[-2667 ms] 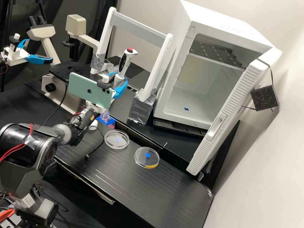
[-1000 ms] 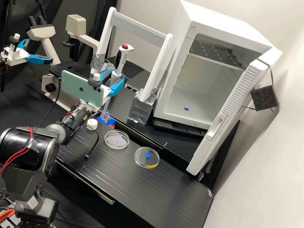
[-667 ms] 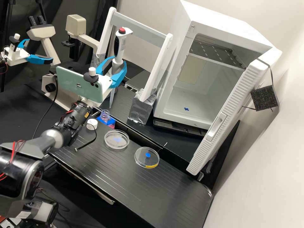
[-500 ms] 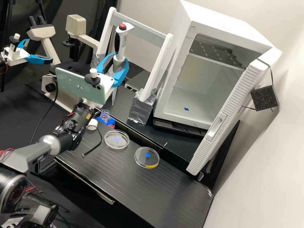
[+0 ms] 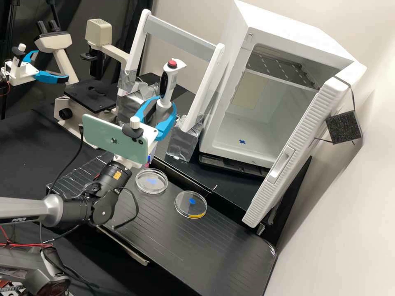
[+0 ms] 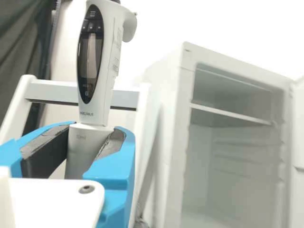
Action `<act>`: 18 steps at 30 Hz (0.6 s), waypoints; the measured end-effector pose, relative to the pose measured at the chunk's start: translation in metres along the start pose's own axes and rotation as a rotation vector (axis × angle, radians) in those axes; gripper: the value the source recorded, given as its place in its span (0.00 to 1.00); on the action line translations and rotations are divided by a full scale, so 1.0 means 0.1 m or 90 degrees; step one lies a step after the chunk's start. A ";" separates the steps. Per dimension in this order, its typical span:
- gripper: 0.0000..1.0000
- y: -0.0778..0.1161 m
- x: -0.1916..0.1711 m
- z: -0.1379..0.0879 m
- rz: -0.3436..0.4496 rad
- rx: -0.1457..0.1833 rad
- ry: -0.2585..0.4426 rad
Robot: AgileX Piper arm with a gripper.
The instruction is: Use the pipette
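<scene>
In the high view my gripper [image 5: 165, 110] is shut on the grey lower body of the white pipette [image 5: 168, 84], which stands nearly upright with its red button on top. The pipette's lower tip is mostly hidden behind the green phone on the wrist. In the wrist view the gripper [image 6: 96, 132] has its dark pads on both sides of the pipette [image 6: 97, 61]. On the black bench lie a clear petri dish [image 5: 151, 186], just in front of the gripper, and a second dish [image 5: 191, 207] with a yellow mark, farther right.
Behind the bench stand a white frame [image 5: 181, 36] with foil-wrapped feet and an open white incubator [image 5: 247, 144] at the right. A microscope [image 5: 89, 96] is at the back left. A second arm's gripper [image 5: 49, 76] shows at the far left.
My gripper has lifted the pipette up out of the small bottle, then brought it to the right, towards the petri dishes. The bottle and white cap are now hidden behind the arm and phone.
</scene>
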 end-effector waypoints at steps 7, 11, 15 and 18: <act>0.00 0.08 -0.13 0.03 0.034 -0.022 -0.019; 0.00 0.08 -0.13 0.01 0.029 -0.026 -0.008; 0.00 0.05 -0.14 0.02 0.022 -0.026 -0.009; 0.00 0.04 -0.15 0.03 0.020 -0.023 -0.012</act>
